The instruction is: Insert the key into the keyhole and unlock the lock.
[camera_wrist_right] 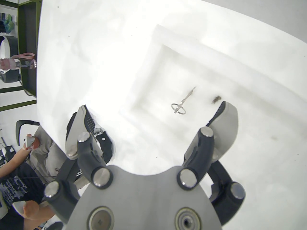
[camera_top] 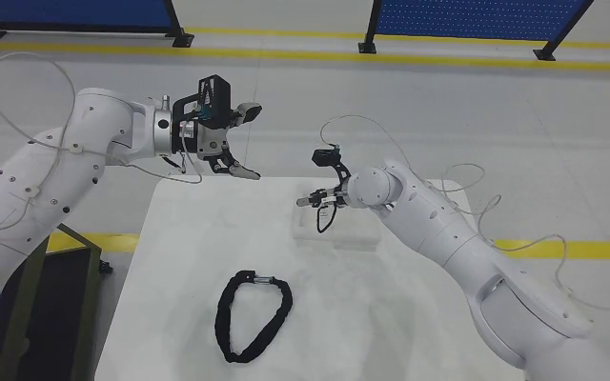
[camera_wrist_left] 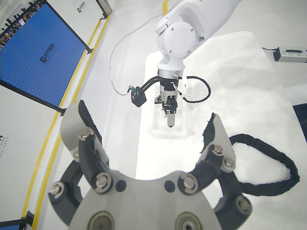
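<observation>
A small metal key (camera_wrist_right: 183, 100) on a ring lies flat inside a shallow white tray (camera_wrist_right: 153, 48). My right gripper (camera_wrist_right: 154, 114) hangs open just above it, with the key between and slightly ahead of its fingertips. From above, the right gripper (camera_top: 315, 211) sits over the tray (camera_top: 357, 238) at the table's back middle. A black chain lock (camera_top: 253, 314) lies looped on the table nearer the front, its metal cylinder end toward the back. My left gripper (camera_top: 236, 143) is open and holds nothing, raised above the table's back left corner. The left wrist view shows the lock (camera_wrist_left: 275, 154) beside the left gripper (camera_wrist_left: 148, 120).
The white table (camera_top: 191, 286) ends close behind the tray. A green cart (camera_top: 57, 276) stands off the table's left side. Blue panels (camera_top: 86, 14) line the floor behind. A dark speck (camera_wrist_right: 215, 99) lies in the tray near the key.
</observation>
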Tool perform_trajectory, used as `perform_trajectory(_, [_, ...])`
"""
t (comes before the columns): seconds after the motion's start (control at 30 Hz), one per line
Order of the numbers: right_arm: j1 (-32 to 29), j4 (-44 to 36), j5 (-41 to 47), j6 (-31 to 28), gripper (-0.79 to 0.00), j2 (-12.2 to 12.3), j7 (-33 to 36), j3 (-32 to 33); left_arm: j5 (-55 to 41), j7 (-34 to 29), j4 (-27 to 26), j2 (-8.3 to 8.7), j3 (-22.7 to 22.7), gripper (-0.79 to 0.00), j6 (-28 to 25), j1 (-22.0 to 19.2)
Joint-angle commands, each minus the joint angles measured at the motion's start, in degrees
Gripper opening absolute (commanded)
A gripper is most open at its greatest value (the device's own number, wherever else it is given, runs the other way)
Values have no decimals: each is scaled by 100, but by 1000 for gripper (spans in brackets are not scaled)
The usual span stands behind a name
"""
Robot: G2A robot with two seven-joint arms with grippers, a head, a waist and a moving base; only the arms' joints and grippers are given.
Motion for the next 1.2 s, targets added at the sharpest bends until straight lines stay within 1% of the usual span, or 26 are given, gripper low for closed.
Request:
perform_trajectory(0.0, [-53,-50,-79,201,0,-30,-23,-15,0,0,0,0,0,0,0,0])
perform_trajectory(0.2, [-144,-101,-514,557,0,-165,-149,-135,0,0,0,0,0,0,0,0])
perform_trajectory(0.47, [-146,40,-834,679,0,-362,-10,-212,0,0,0,0,0,0,0,0])
perform_trajectory(0.5, [-147,58,-873,670,-34,-384,16,-221,0,0,0,0,0,0,0,0])
perform_trajectory(0.53, [-149,82,-915,678,-105,-406,40,-231,0,0,0,0,0,0,0,0])
perform_trajectory(0.57, [-151,107,-955,691,-197,-429,55,-239,0,0,0,0,0,0,0,0])
perform_trajectory(0.6, [-154,137,-979,697,-249,-451,65,-239,0,0,0,0,0,0,0,0])
perform_trajectory(0.63, [-153,177,-1006,717,-299,-472,68,-236,0,0,0,0,0,0,0,0])
perform_trajectory(0.73, [-142,266,-1104,840,-394,-537,69,-228,0,0,0,0,0,0,0,0])
perform_trajectory(0.8, [-132,315,-1170,914,-406,-576,80,-220,0,0,0,0,0,0,0,0])
perform_trajectory(0.9, [-126,389,-1244,956,-446,-628,104,-200,0,0,0,0,0,0,0,0])
perform_trajectory(1.03, [-130,469,-1347,1010,-456,-699,133,-183,0,0,0,0,0,0,0,0])
perform_trajectory(1.07, [-130,491,-1375,1025,-468,-717,138,-180,0,0,0,0,0,0,0,0])
perform_trajectory(1.1, [-133,515,-1397,1031,-486,-735,145,-176,0,0,0,0,0,0,0,0])
perform_trajectory(1.13, [-134,540,-1413,1029,-533,-753,147,-168,0,0,0,0,0,0,0,0])
perform_trajectory(1.17, [-137,570,-1423,1019,-557,-770,151,-159,0,0,0,0,0,0,0,0])
